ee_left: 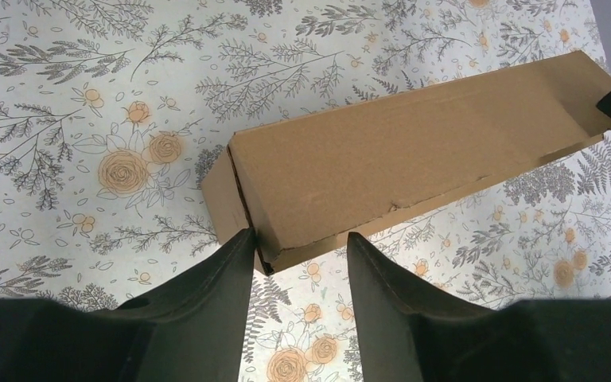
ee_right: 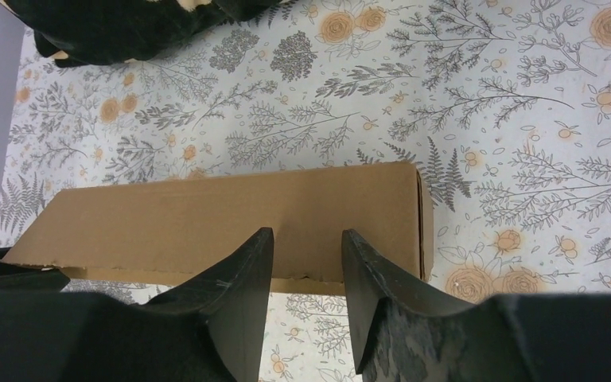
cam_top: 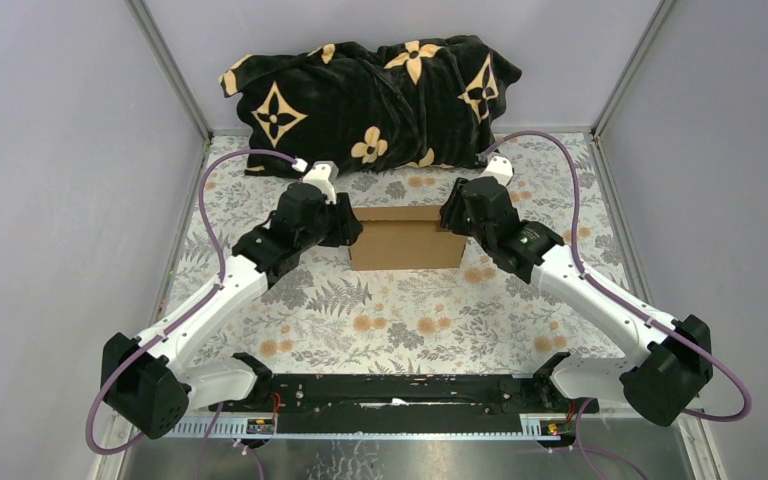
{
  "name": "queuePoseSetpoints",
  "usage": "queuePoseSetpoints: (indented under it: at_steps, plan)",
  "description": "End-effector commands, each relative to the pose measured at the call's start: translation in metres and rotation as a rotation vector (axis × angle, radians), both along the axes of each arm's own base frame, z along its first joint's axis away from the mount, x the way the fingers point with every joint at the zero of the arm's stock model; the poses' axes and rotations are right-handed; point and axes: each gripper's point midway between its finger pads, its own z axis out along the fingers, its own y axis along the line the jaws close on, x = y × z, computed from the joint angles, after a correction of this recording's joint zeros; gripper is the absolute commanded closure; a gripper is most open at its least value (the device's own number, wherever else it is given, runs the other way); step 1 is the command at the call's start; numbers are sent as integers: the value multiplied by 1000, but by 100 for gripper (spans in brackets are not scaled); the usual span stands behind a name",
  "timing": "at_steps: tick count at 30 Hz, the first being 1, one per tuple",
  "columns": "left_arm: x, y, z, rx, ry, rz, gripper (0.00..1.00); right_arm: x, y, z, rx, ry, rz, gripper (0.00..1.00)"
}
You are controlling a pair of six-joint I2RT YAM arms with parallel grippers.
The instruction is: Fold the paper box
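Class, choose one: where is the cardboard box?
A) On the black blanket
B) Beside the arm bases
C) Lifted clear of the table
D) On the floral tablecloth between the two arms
D: the cardboard box lies on the floral tablecloth, left arm and right arm at its ends.

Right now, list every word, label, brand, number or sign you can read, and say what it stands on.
No text can be read anywhere.
Paper box: plain brown cardboard, no print.
Blanket: tan flower and star motifs only, no letters.
Tablecloth: floral pattern only.
Base rail: any marks on its small parts are too small to read.
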Motion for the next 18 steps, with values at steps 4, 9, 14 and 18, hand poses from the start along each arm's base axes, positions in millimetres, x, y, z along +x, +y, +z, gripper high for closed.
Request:
queuePoseSetpoints:
  at_steps: [4,9,14,18]
  plan:
    - [-16,-3,0,6,54,-51,39,-3,1,-15,10,28,10,58]
    - [-17,-7,17,-32,23,-70,30,-3,2,-18,11,36,12,58]
    - [-19,-7,26,-38,16,-80,23,-3,2,-22,10,41,14,58]
    - [-18,2,22,1,27,-39,21,-4,2,-26,11,49,13,58]
